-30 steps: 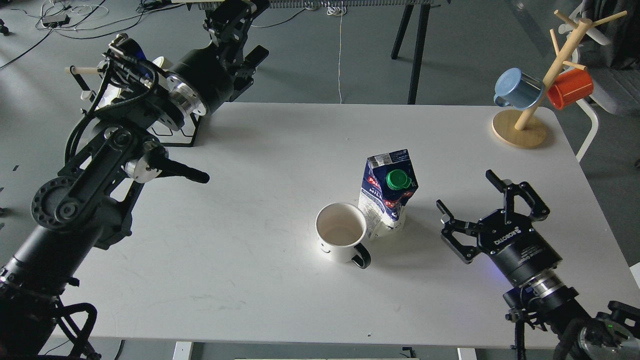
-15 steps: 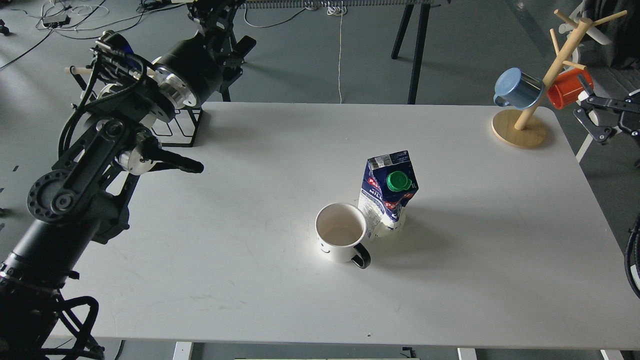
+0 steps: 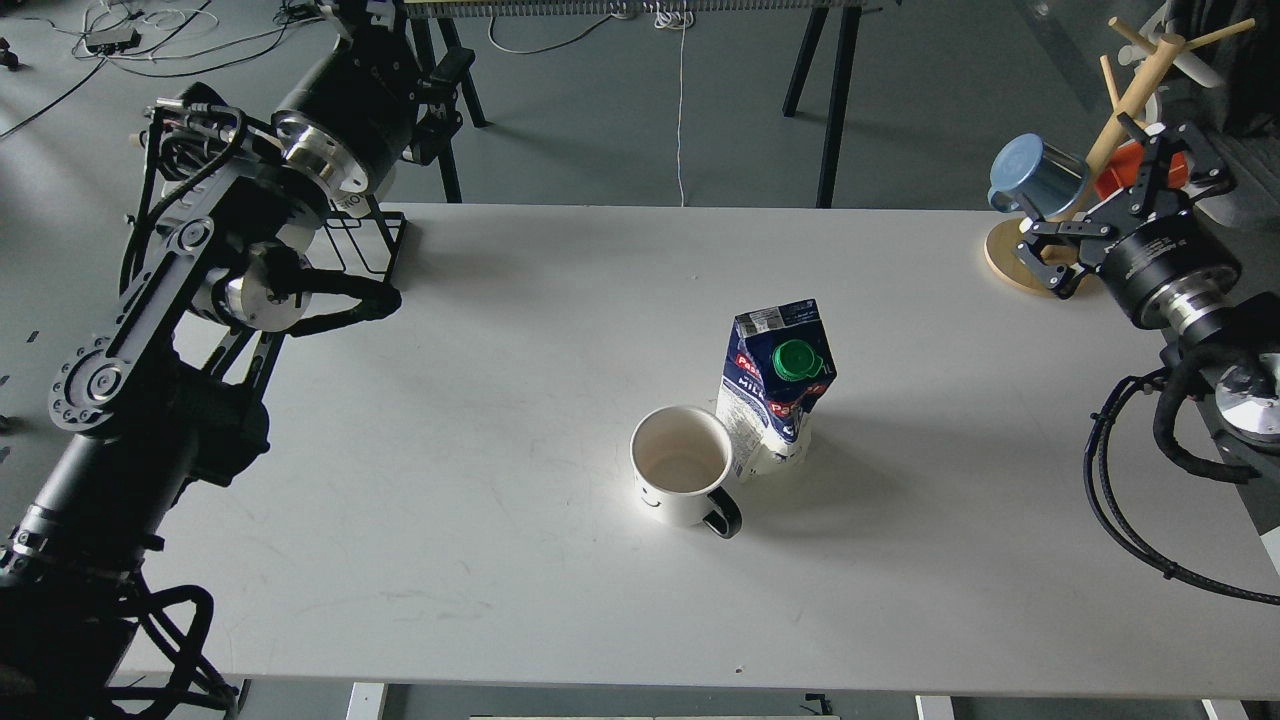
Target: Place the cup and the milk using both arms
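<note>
The cup (image 3: 682, 470) was parked upright mid-table (image 3: 480, 420), touching the milk (image 3: 774, 385) just behind-right of it, while the right gripper (image 3: 1100, 215) was held with jaws apart by the mug tree (image 3: 1080, 170), and the left gripper (image 3: 400, 40) was raised high at the back left with its jaws open.
</note>
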`<state>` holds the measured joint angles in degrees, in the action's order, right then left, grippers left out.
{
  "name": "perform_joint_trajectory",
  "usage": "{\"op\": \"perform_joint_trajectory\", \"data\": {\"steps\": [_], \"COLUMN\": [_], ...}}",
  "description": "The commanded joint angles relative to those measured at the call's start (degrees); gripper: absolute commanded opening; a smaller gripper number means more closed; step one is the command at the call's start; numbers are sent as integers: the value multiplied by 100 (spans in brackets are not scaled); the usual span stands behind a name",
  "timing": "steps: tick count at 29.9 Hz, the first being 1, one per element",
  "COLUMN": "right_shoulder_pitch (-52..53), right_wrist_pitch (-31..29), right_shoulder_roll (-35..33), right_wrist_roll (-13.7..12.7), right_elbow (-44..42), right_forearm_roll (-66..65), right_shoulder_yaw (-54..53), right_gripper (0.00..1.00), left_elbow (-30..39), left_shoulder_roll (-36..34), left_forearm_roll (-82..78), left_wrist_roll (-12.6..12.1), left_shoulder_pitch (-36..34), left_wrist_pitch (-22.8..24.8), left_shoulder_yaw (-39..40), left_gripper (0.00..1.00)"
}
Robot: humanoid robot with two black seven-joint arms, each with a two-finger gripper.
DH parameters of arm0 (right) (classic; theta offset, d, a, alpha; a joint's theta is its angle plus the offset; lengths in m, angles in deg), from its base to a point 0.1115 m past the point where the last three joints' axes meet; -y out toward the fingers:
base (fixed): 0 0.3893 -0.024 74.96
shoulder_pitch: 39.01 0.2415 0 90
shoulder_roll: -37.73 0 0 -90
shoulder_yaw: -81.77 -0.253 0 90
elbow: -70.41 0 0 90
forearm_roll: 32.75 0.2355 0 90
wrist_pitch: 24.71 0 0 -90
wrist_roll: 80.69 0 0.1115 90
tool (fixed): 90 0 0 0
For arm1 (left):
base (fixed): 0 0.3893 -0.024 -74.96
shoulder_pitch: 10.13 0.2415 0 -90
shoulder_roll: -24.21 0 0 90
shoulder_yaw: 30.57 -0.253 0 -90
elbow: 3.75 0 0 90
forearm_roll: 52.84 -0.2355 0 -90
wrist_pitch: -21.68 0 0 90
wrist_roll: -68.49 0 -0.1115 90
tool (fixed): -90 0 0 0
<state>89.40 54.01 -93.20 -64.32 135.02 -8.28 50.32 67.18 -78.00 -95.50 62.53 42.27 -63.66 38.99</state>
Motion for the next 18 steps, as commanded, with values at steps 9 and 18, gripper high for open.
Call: {"op": "perform_joint_trajectory", "data": {"steps": [9,18], "right_shoulder_pitch": [44,-132], "right_wrist_pitch": [19,188], "right_shoulder_roll": [147,67], "right_wrist_roll": [25,148], "right_elbow": [43,-1], "right_forearm_roll": [-1379,-2324], "right_shoulder_yaw": [-63,-317], "right_gripper": [100,100], "left_elbow": [-149,-509], "left_shoulder_roll": [52,52], "left_forearm_roll": [522,460], "left_wrist_roll": [-54,-108], "left_shoulder_pitch": [85,173], "left_wrist_pitch": [-18,-466], "left_shoulder_yaw": [102,-346], "left_gripper": [100,100]}}
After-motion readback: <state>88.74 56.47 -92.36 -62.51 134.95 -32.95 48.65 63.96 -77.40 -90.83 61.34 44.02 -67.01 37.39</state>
